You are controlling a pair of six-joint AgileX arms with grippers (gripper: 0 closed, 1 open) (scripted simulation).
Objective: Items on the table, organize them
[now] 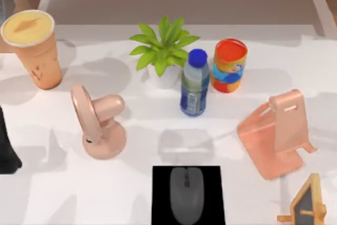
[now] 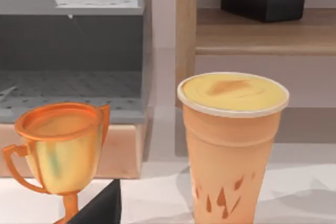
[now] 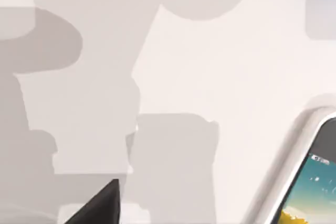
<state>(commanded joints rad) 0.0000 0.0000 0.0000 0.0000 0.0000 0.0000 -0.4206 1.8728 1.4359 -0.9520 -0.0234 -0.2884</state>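
The left gripper's opening could not be told; it sat at the table's left edge, facing the orange cup standing upright at far left. Reaching for that cup seemed underway; next came closing in level around its body

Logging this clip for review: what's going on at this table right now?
Nothing is gripped in these views. The mouse sits on a black mat at the table's near edge; the orange cup stands far left. The left wrist view faces the cup, and the right wrist view catches a corner of the smartphone lying flat.
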